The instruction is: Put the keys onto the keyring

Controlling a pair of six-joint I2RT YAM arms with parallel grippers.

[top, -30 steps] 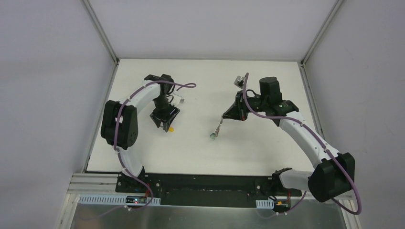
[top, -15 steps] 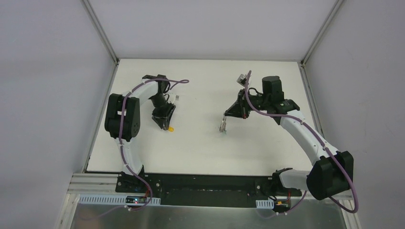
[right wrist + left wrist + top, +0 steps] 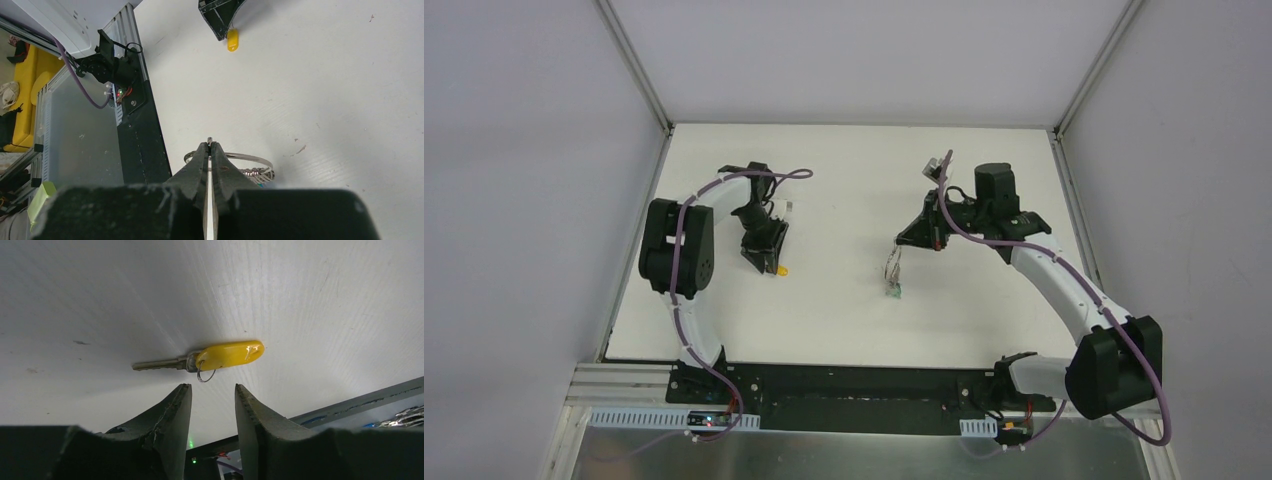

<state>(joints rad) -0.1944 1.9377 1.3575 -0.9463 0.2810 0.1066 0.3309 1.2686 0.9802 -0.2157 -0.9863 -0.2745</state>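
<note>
Above: pinching the keyring (image 3: 891, 270) over the worktop (image 3: 844, 170) in the right end effector (image 3: 903, 243). Left wrist: spread left end effector (image 3: 212, 395) before the yellow key (image 3: 227, 352), lying flat; light, slippery, likely best taken by its head. Right wrist: clamped on the thin, stiff keyring.

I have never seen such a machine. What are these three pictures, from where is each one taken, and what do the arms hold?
A left arm and a right arm are robot arms at a white table. One picture looks down from above; the other two come from cameras on the wrists. The left gripper is open and empty, with a yellow key lying on the table right in front of it. The right gripper is shut on a thin keyring that carries a bunch of keys.
</note>
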